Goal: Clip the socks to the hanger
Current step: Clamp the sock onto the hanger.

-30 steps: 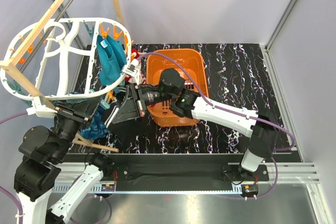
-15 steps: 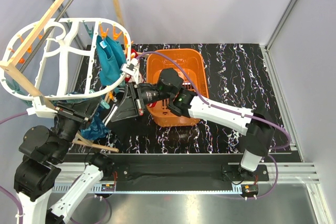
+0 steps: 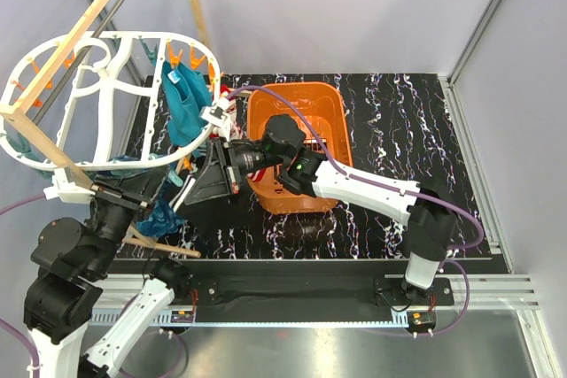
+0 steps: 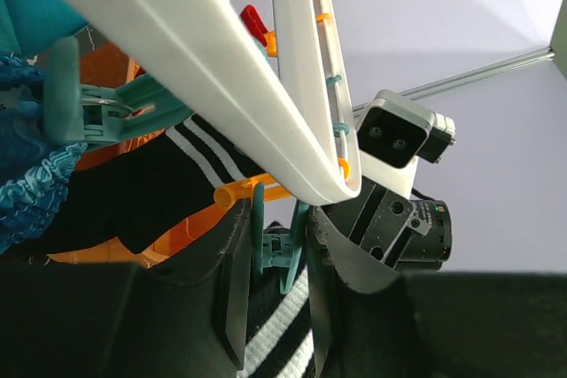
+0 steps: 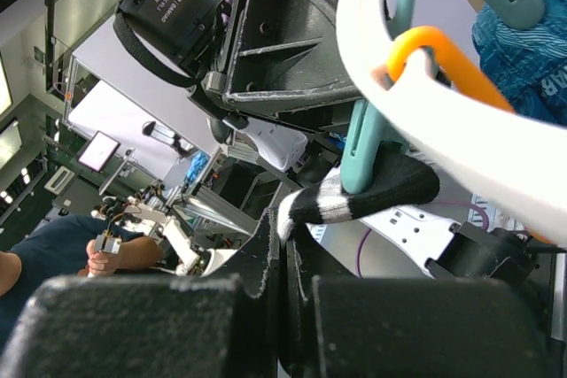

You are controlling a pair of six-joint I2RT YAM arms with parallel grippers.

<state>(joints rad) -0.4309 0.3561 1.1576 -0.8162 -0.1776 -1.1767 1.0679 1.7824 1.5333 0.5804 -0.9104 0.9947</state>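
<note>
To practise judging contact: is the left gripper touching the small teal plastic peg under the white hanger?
Touching. Left wrist view: the teal peg sits pinched between the left gripper's fingers, no gap.

Orange basket (image 3: 293,88), teal cloth (image 3: 184,104), wooden frame (image 3: 84,19)

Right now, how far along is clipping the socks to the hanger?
Done: teal cloths hang on the hanger; no sock clearly clipped yet. In hand: the right tool pinches a striped sock up at a teal peg, which the left tool squeezes. Left: let the peg bite, release, then any other socks.
</note>
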